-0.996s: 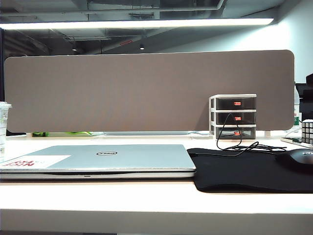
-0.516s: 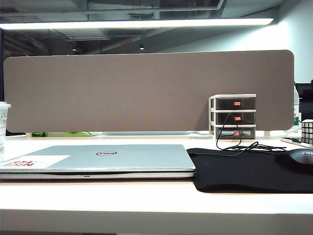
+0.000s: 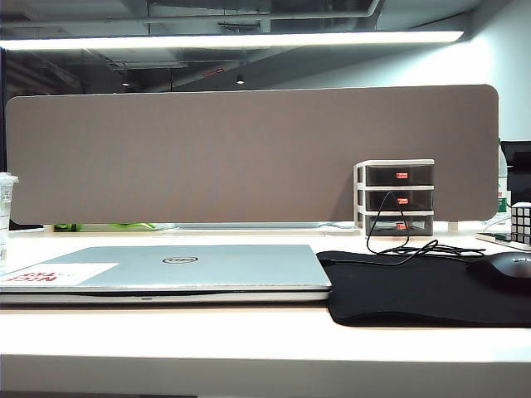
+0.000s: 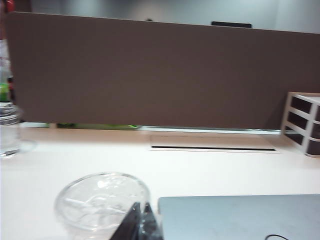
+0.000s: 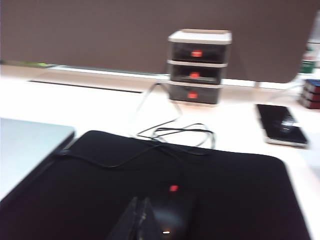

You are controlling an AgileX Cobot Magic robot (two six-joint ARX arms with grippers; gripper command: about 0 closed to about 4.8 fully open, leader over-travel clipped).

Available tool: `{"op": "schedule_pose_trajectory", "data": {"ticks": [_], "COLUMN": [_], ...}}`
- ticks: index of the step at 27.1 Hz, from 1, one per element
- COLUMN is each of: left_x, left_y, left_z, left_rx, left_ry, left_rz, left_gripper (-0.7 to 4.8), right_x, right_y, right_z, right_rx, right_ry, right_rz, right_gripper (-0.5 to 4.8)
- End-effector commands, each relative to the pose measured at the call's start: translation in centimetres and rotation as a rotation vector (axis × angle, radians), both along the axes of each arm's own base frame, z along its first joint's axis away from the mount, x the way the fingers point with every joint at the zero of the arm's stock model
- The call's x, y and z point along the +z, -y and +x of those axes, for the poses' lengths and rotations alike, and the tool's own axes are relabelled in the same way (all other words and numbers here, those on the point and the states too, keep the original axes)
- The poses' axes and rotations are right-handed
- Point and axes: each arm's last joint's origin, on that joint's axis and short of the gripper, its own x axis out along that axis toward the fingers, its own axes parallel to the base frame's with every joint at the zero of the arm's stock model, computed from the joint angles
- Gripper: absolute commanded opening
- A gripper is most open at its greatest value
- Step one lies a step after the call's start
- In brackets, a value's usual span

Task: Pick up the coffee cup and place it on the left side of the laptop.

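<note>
Exterior view: small clear plastic lidded coffee cup (image 3: 7, 214) stands at far left edge of white desk (image 3: 249, 332), just left of closed thin silver laptop (image 3: 166, 269). Placement looks done. Neither arm visible here. Left wrist view: left gripper (image 4: 141, 224) pressed together, empty, above cup lid and laptop corner. Right wrist view: right gripper (image 5: 137, 220) seemingly pressed together, empty, over black mouse pad (image 5: 150, 190). Nothing obviously left.
</note>
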Motion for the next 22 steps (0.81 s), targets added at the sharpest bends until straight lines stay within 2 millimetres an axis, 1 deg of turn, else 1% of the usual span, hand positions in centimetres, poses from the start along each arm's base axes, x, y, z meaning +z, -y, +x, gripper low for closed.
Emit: {"op": "schedule_pose_trajectory", "data": {"ticks": [1,5,8,11,16,22], "left_x": [-0.1,-0.5,-0.6,-0.5,-0.5,-0.5], "left_y": [0.0,0.3,0.9,1.3,1.9,1.9], "left_z": [-0.5,-0.4,-0.3,-0.2,-0.2,-0.2], "left_rx": [0.049,0.055,0.031,0.027,-0.031,-0.015], "left_ry": [-0.003,-0.039,-0.050,-0.043,-0.035,-0.035], "left_rz": [-0.010,-0.031,-0.026,0.016,0.058,0.055], "left_gripper": [-0.06,-0.06,-0.06,-0.06,-0.06,-0.05], "right_x": [0.1,0.2,0.3,0.5,0.8,0.8], "right_y": [0.4,0.6,0.6,0.5,0.5,0.4], "right_z": [0.0,0.0,0.0,0.0,0.0,0.0], "right_rx": [-0.132,-0.193,-0.193,-0.192,-0.169,-0.144], "right_ry": [0.022,0.038,0.052,0.064,0.096,0.099], "right_rz": [-0.001,-0.025,-0.066,-0.064,-0.062,-0.061], "right_gripper": [-0.02,-0.01,-0.01,-0.01,-0.01,-0.01]}}
